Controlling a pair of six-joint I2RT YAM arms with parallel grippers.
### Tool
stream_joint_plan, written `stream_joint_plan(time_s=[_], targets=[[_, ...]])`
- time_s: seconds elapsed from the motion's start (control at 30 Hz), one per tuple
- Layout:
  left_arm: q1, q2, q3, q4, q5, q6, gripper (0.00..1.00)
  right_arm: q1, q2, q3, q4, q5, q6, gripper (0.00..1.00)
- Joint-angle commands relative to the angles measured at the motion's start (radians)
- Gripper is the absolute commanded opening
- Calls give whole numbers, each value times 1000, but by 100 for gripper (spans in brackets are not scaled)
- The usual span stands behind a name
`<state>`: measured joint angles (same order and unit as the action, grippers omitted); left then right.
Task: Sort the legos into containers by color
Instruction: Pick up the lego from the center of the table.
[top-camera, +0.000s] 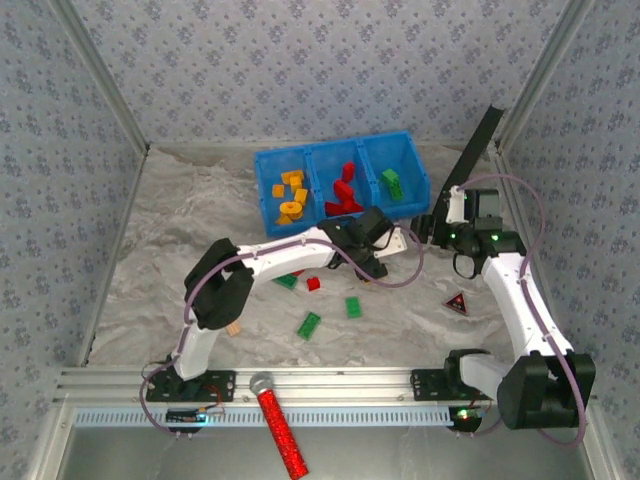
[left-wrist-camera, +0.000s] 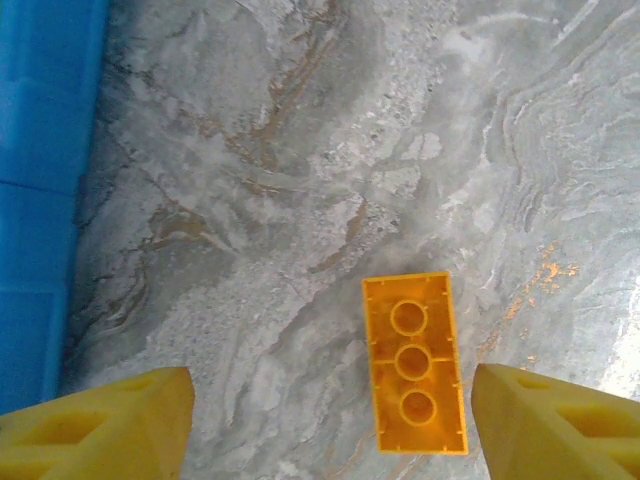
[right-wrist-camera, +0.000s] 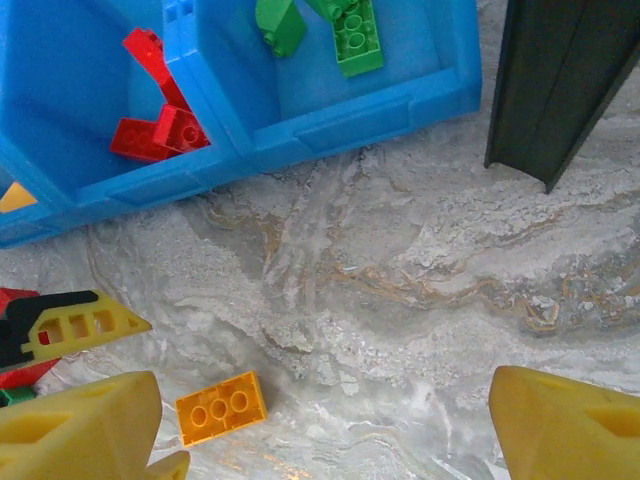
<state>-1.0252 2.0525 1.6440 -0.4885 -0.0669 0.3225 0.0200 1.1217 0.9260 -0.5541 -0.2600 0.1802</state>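
Note:
An orange lego (left-wrist-camera: 415, 365) lies upside down on the marble table, between the fingers of my left gripper (left-wrist-camera: 330, 425) but touching neither. That gripper (top-camera: 373, 256) is open, just in front of the blue containers (top-camera: 268, 190). My right gripper (right-wrist-camera: 325, 430) is open too, over bare table, with the same orange lego (right-wrist-camera: 221, 408) by its left finger. In the tray (right-wrist-camera: 330, 110), yellow legos (top-camera: 290, 195) fill the left compartment, red ones (right-wrist-camera: 150, 115) the middle and green ones (right-wrist-camera: 345, 30) the right. Loose green legos (top-camera: 309, 325) and a red one (top-camera: 313, 284) lie near the left arm.
A black beam (right-wrist-camera: 565, 80) leans at the back right, close to my right gripper (top-camera: 432, 228). A red triangular piece (top-camera: 456, 303) lies by the right arm. A red glittery stick (top-camera: 280, 435) rests across the front rail, and a tan block (top-camera: 233, 327) sits beside the left arm.

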Motion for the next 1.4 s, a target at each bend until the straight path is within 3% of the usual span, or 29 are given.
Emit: stream_joint_plan(time_s=[0.0,0.17,0.63,0.83,1.03,1.13,1.37], targets=[[-7,29,41,-41,23,-3,78,-16,-12,-15,-5,-25,2,88],[-7,64,58,-54,35,1,85,-25,3,-16,2,-43,5,89],[-6,170,84,-59,24,21,84,-31,23,-11,6,-56,7,89],[-3,215,134,-106,35,18,71,-37,27,-11,9,-88,8,90],[0,228,146,-125,50,1,48,-46,21,-10,7,-82,15,90],[5,223,144,-136,55,-6,29,-50,11,-11,4,-79,18,90],[33,117,93,-129,44,-51,27,-90,-77,-21,52,-163,54,93]])
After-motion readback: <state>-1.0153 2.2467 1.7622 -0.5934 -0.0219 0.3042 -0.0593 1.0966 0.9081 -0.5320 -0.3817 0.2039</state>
